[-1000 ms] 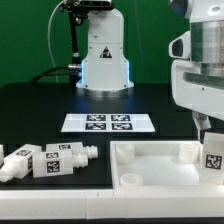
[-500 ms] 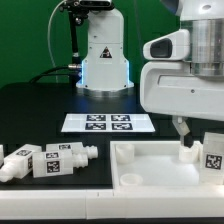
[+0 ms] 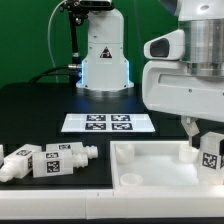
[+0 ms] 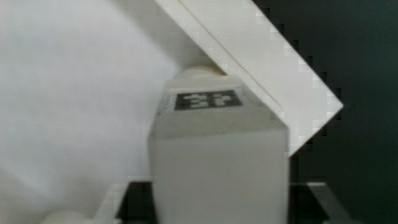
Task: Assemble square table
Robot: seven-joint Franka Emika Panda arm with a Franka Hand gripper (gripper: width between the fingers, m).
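Note:
The square slab (image 3: 150, 165) lies at the front on the exterior view's right, white with a raised rim and a round corner hole. My gripper (image 3: 201, 148) is shut on a chunky white leg (image 3: 211, 155) with a tag and holds it upright over the slab's corner on the exterior view's right. In the wrist view the leg (image 4: 217, 150) fills the space between my fingers (image 4: 135, 203), its tagged end pointing at the slab's rim (image 4: 240, 50). Whether the leg touches the slab I cannot tell. Other loose legs (image 3: 58, 161) lie at the front on the exterior view's left.
The marker board (image 3: 108, 123) lies flat in the middle of the black table. The robot's white base (image 3: 105, 60) stands behind it. The arm's bulky white body (image 3: 185, 80) hangs over the exterior view's right side.
The arm's body has moved a little toward the exterior view's left. The held leg has shifted only slightly over the slab's corner. The loose legs have not moved.

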